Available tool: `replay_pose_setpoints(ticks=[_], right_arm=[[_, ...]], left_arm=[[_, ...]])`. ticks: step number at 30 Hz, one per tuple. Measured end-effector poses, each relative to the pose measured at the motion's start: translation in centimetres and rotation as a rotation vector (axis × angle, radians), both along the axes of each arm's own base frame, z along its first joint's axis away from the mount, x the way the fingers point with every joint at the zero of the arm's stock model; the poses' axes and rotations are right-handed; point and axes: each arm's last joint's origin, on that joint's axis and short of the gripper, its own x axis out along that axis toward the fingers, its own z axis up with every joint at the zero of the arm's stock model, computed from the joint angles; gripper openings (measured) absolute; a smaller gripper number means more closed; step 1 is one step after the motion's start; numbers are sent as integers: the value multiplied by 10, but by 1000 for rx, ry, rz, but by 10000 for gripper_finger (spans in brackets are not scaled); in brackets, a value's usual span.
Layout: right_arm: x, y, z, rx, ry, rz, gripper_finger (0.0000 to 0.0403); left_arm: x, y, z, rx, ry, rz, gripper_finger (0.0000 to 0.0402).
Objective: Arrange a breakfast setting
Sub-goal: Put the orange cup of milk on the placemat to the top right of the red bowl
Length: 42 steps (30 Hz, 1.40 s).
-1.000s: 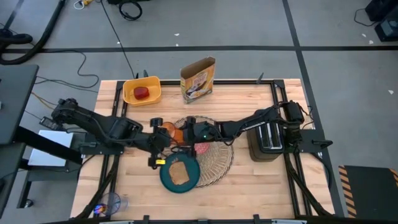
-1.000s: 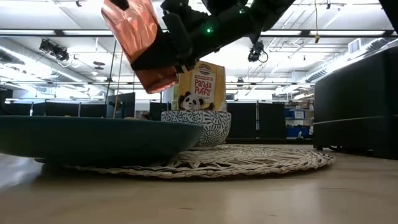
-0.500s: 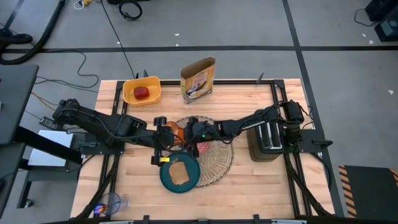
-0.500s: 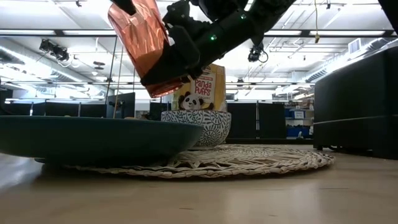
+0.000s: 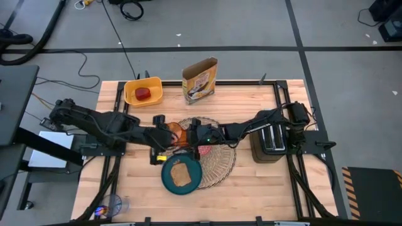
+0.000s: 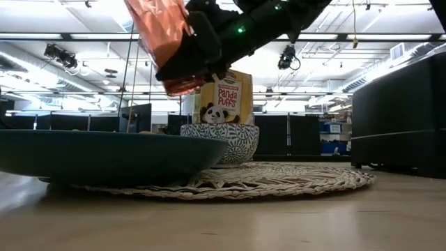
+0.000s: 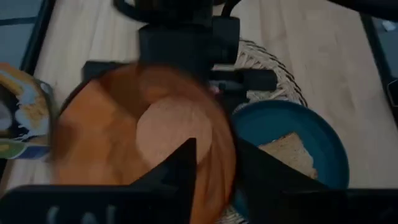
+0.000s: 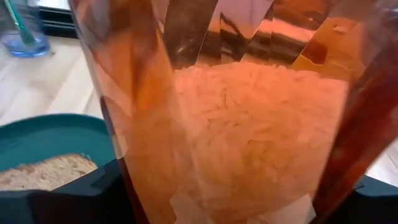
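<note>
- The placemat [image 5: 220,160] lies near the middle of the table [image 5: 251,182], so the base of the setting is laid.
- The teal plate [image 5: 169,182] sits on the placemat's near left edge, partly overhanging it, with the toast [image 5: 181,174] on it. We count that item as placed.
- The bowl [image 5: 204,150] stands on the placemat, just right of and beyond the plate. It looks done as well.
- The orange cup [image 5: 174,133] is not set down. It hangs tilted in the air over the far left edge of the placemat, between the two arms.
- The right end effector [image 8: 239,186] is clamped around the cup's body, one finger on each side.
- The left end effector [image 7: 214,158] is at the cup's rim on the other side. Whether it grips the cup or has let go we cannot tell.
- We judge this to be a hand-over of the cup, with its placing on the placemat yet to come.
- The apple [image 5: 145,93] lies in the yellow bin [image 5: 132,94] at the far left of the table, well apart from the setting and not yet fetched.
- What may be the spoon [image 8: 13,18] stands in a clear cup [image 8: 28,40] at the near left corner, also unplaced.
- The toaster [image 5: 269,143] on the right and the cereal box [image 5: 200,80] at the far edge stand outside the setting.
</note>
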Motion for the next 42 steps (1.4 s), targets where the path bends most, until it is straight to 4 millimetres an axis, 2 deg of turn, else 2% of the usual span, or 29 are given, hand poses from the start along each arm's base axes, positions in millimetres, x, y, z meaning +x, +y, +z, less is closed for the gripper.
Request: replay_pose_setpoints(ticks=[4,8,11,14,20,23,27,33,37,42], right_arm=[[-22,-7,1,-31,26,-71,323],[-52,-27,8,-21,2,-184,323],[-74,-49,-4,-10,44,-264,323],[-87,-72,-17,8,53,-308,323],[-94,-114,-38,38,27,-258,323],[-97,-133,-40,58,-35,-199,323],[-102,-149,-46,92,-27,-99,323],[-110,-159,-46,112,-85,45,323],[-115,-161,-57,120,-122,85,323],[-107,-165,-71,151,-161,96,323]], left_arm=[[-28,4,19,-46,-72,-2,156],[-51,5,36,-46,-173,-11,162],[-57,0,43,-15,-244,-54,156],[-57,-6,46,30,-276,-121,150],[-56,-3,47,82,-291,-78,144],[-58,-2,49,66,-304,-71,144],[-61,-3,51,55,-320,-87,144],[-61,-4,52,47,-338,-89,144],[-59,-5,54,44,-355,-93,144],[-57,-6,58,60,-397,-113,144]])
